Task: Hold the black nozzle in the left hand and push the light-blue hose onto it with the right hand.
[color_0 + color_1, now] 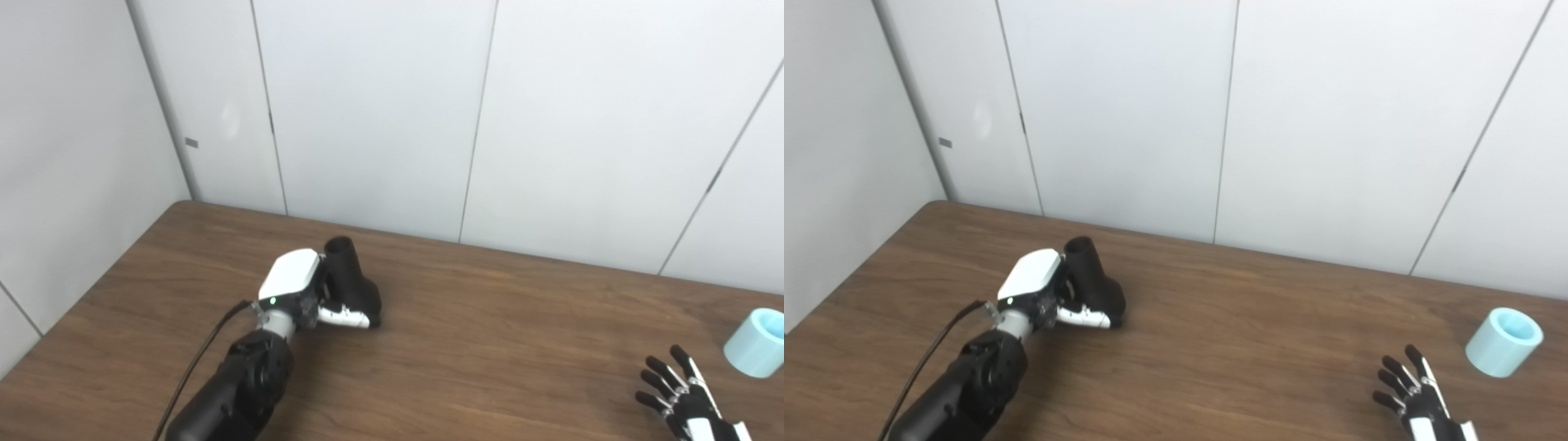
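Right hand — hose beside.

- The nozzle is matte black all over.
- The hose piece is light blue, a paler blue on its rim.
- The left robot hand has a white back, black fingers with white segments, and a small green light at the wrist.
- The right robot hand has black fingers with white and silver parts.
- The surface is dark brown with a wood-grain pattern.
- The wall panels are plain pale grey-white with dark seams.
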